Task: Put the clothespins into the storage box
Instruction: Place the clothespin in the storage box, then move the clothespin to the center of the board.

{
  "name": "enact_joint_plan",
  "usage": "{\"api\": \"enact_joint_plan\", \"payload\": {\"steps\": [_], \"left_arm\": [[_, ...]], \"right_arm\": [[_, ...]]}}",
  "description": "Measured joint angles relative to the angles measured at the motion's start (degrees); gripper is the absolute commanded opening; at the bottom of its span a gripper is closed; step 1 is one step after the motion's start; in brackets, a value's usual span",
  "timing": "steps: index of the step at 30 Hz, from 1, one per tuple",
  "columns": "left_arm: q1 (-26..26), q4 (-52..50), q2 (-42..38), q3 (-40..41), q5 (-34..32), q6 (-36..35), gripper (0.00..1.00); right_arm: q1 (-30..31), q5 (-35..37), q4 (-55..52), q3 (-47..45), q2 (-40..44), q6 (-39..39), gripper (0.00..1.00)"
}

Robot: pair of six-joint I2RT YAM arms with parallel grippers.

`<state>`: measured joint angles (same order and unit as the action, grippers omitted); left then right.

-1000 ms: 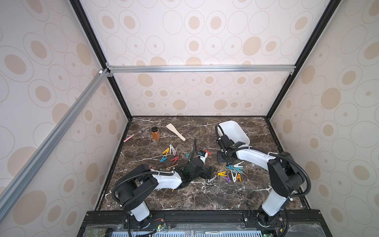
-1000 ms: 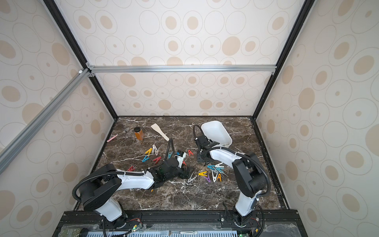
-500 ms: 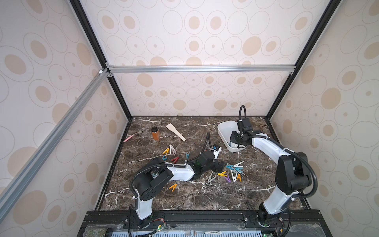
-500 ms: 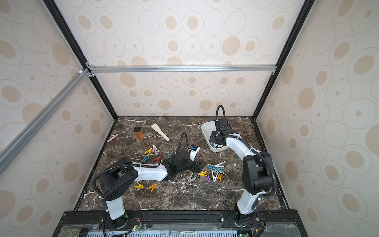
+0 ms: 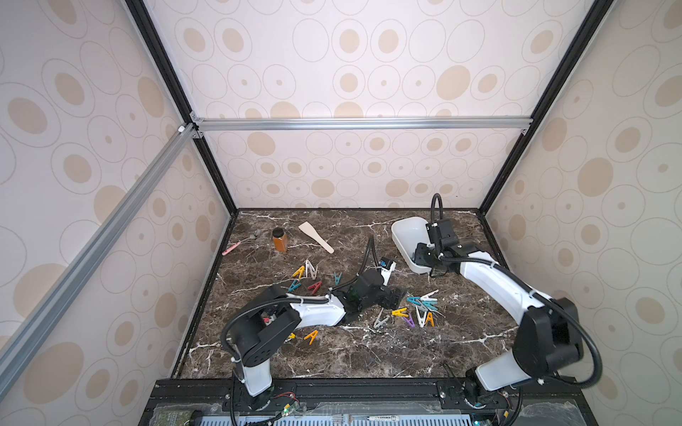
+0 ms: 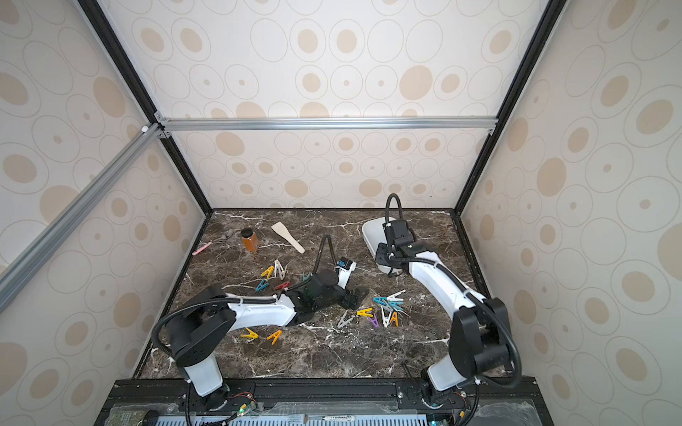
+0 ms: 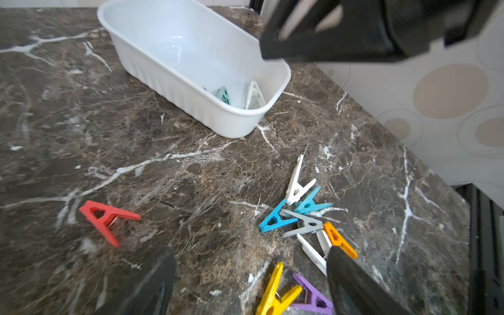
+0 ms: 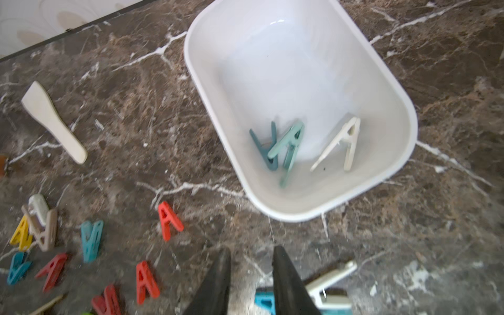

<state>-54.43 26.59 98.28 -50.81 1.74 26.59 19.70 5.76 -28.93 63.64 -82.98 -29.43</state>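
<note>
The right tool hovers by the near end of the storage box. Its jaws are parted by a narrow gap with nothing between them. The box holds three clothespins, all at that same end. A dark teal peg and a pale green peg lie crossed over each other, and a cream peg leans beside them. The left tool sits low over the counter, its jaws spread wide and holding nothing. A yellow peg and a purple peg lie on the counter between its fingers, and an orange peg lies just beside one finger. White, teal, blue and grey pegs lie tangled just beyond these, and the box stands farther on. A red peg lies alone, well apart from that heap. Both top views show more loose pegs on the counter, on the far side of the left arm.
</note>
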Motion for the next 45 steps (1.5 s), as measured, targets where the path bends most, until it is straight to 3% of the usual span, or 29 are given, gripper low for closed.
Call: {"api": "enact_joint_plan", "payload": {"steps": [3,9,15,20,31,34,41,45], "left_arm": [[0.00,0.72,-6.38,6.32,-1.88,2.16,0.86],[0.00,0.33,-13.57,16.59,-5.53,4.83,0.86],[-0.02,0.98,-14.08,17.46,-6.23,6.99,0.86],[-0.13,4.52,-12.94,17.73,-5.07,9.49,0.86],[-0.92,4.96,-14.32,19.43,-5.35,10.14,0.87],[-1.18,4.28,-15.37,19.65,-6.56,9.81,0.87],[-6.51,0.92,-13.40,15.52,-9.27,4.85,0.88],[-7.67,1.99,-11.50,14.78,-8.09,4.31,0.88]], "right_arm": [[1.70,0.52,-1.14,-7.56,5.03,-1.42,0.40],[1.18,0.22,-4.11,-17.11,5.51,-3.26,0.52],[0.94,-4.35,0.11,-21.57,2.51,-6.45,0.56],[3.06,-6.43,3.87,-21.24,-1.57,-8.74,0.56],[18.25,-5.73,3.19,-9.20,-10.62,-11.28,0.53],[18.56,-5.09,2.12,-8.15,-8.98,-10.36,0.53],[17.73,-1.55,-3.50,-8.15,-5.20,-5.97,0.37],[17.99,-2.27,-3.65,-7.96,-6.88,-5.20,0.37]]}}
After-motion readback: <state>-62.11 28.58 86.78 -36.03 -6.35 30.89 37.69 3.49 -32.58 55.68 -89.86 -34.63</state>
